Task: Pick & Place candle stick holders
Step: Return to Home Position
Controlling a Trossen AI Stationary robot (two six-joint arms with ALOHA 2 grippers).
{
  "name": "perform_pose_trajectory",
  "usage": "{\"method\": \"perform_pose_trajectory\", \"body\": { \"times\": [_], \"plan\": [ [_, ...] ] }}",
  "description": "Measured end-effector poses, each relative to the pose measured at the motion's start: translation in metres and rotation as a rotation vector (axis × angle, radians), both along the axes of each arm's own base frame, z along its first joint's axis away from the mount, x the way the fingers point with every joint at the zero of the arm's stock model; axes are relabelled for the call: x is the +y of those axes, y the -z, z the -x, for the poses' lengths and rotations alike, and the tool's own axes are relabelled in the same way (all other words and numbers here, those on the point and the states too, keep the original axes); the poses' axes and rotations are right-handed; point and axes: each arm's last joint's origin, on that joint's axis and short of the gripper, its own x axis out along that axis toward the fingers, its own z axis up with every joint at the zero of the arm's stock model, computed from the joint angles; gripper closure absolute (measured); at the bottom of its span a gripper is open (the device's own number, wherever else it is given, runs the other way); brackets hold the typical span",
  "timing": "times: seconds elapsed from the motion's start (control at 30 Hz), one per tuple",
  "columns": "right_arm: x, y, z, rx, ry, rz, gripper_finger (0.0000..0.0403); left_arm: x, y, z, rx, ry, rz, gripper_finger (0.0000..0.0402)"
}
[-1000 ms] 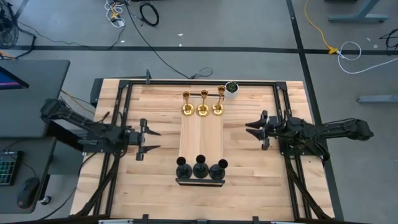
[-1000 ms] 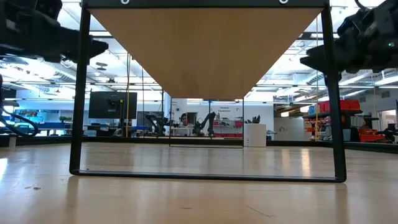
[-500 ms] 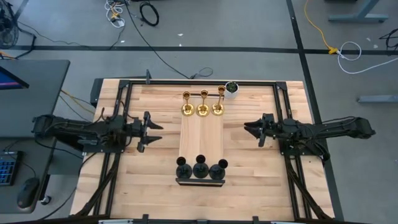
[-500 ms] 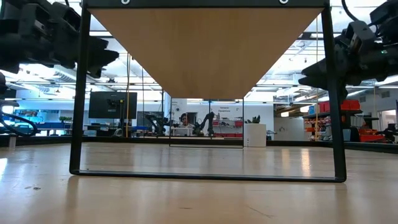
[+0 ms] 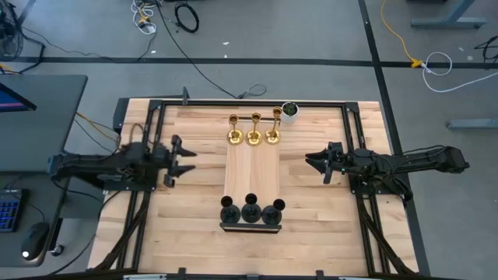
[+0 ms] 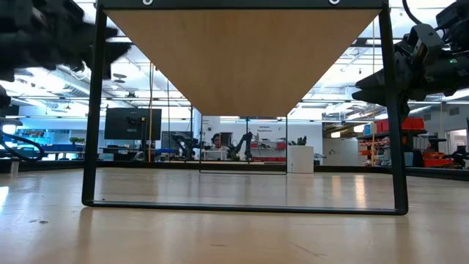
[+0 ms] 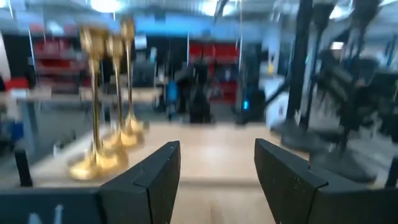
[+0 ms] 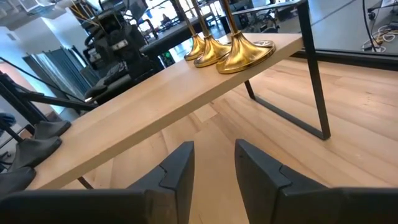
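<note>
Wooden tabletop (image 5: 311, 210) carries a shelf (image 5: 253, 171) — three gold holders (image 5: 254, 137) at one end, three black holders (image 5: 250, 210) at the other. Left fingers (image 7: 155, 180) hover left of it, right fingers (image 8: 261, 171) right — both pairs spread apart.

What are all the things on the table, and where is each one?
Table: one, pale wood with a black frame, under everything.
Shelf: one, pale wood board on black legs, in the middle of the table.
Gold candle holders: three, shiny gold, in a row at the far end of the shelf.
Black candle holders: three, black, in a row at the near end of the shelf.
Plant pot: one, white with a green plant, next to the gold row at the far right.
Left pincer: one, dark, left of the shelf, open and empty.
Right pincer: one, dark, right of the shelf, open and empty.
</note>
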Motion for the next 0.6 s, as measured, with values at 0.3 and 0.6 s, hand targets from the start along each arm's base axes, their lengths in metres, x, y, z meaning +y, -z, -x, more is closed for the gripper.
{"method": "perform_pose_trajectory", "body": {
  "times": [0.3,0.6],
  "plan": [
    [0.000,0.000,0.000,0.001,0.000,0.000,0.0289,-0.001,-0.022,0.021,-0.270,-0.002,-0.014,0.0195],
    [0.000,0.000,0.000,0.001,-0.001,0.000,0.0289,-0.002,0.014,0.013,0.123,0.038,-0.002,0.0195]
  ]
}}
